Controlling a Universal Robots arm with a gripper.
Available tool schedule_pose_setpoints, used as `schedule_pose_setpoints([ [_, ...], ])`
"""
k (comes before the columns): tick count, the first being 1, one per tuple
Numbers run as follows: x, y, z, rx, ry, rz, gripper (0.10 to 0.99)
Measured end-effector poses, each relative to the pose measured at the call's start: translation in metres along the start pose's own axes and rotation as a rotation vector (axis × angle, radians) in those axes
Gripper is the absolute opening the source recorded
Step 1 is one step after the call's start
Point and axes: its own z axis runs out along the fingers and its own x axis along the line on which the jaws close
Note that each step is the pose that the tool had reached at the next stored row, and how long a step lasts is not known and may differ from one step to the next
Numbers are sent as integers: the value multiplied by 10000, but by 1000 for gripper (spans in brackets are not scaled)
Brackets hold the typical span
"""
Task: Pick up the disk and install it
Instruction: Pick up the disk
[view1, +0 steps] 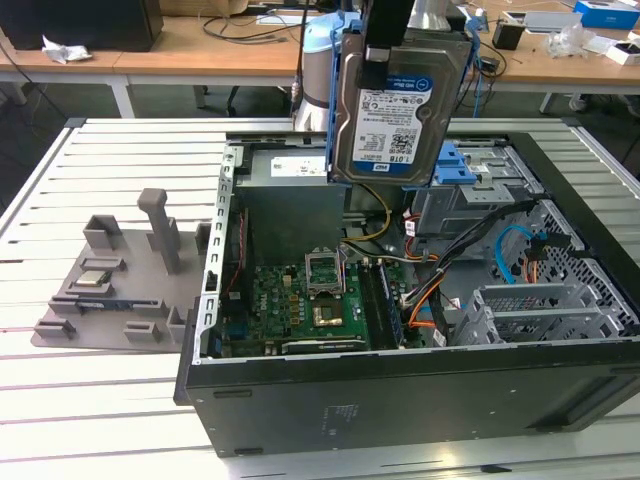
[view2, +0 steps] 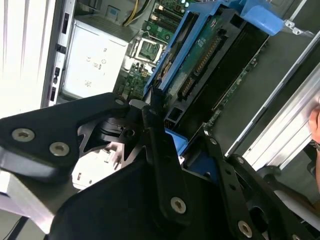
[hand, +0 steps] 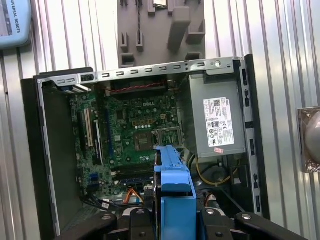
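1. The disk (view1: 400, 110) hangs upright in the air above the open computer case (view1: 400, 400), with its label facing the exterior view. It is clear of the table (view1: 100, 420) and touches nothing inside the case.
2. The end effector (view1: 383, 55) is pinching the disk at its upper end. In the exterior view one black finger lies over the label face near the top edge. In the second wrist view the fingers (view2: 160, 155) are pressed against the disk's end.
3. The disk looks stiff and fairly heavy for its bulk, being a metal body that will not bend. Its smooth faces could slip in a light grip. It is probably fragile to knocks, and its bare circuit board shows in the second wrist view.
4. The safest hold is likely on the metal body near one end, off the connector and board. The blue rail (hand: 175, 195) is plastic and may flex if squeezed.
5. The arm comes down from above with its wrist pointing straight down. The first wrist view looks past the rail onto the motherboard (hand: 135, 135) and the power supply (hand: 217, 120).
6. The drive bay (view1: 470, 170) sits just behind the disk, towards the exterior view's right. A grey tray (view1: 120, 290) lies on the table at the exterior view's left, well apart from the disk.
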Motion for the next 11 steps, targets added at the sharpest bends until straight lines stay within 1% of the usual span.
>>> schedule_pose_setpoints([
  [11, 114, -13, -1, 0, 0, 0, 369],
])
